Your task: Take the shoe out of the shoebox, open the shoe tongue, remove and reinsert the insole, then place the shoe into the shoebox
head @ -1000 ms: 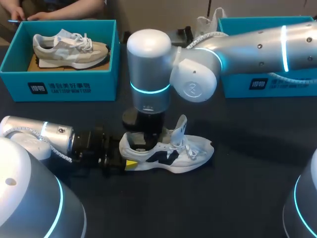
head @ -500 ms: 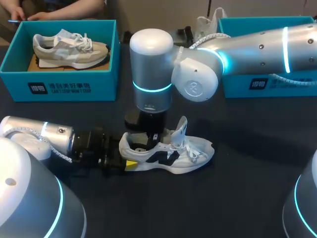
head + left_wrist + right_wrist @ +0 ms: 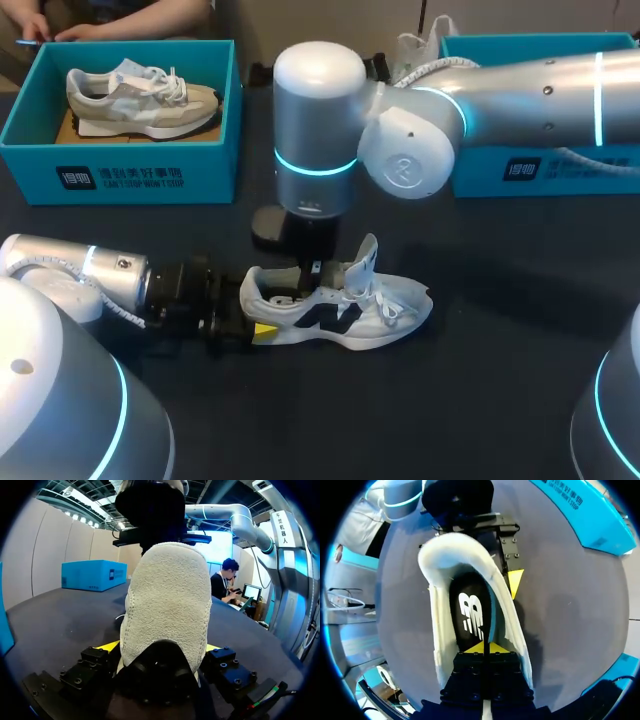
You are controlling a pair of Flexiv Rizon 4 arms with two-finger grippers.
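- The white mesh sneaker with a dark side logo (image 3: 335,312) lies on its sole on the dark worktop (image 3: 500,380), out of any box. Its tongue (image 3: 367,258) stands up above the laces.
- The left end effector (image 3: 160,650) is clenched on the sneaker's heel, with one yellow tip on each side of it.
- The right end effector (image 3: 483,647) hangs over the sneaker's opening with its tips pressed together. They are at the black insole with a white logo (image 3: 470,612). I cannot tell whether a fold or edge of the insole is pinched.
- Over the last second the right arm has risen a little, its fingertips still inside the sneaker's opening, and drifted a little toward the toe. The sneaker has not shifted.
- Judgement: either the removal of the insole or its reinsertion is under way. Boxing comes after the insole is pulled out and reinserted.
- The open teal cardboard shoebox (image 3: 540,165) sits behind the sneaker's toe, well apart.
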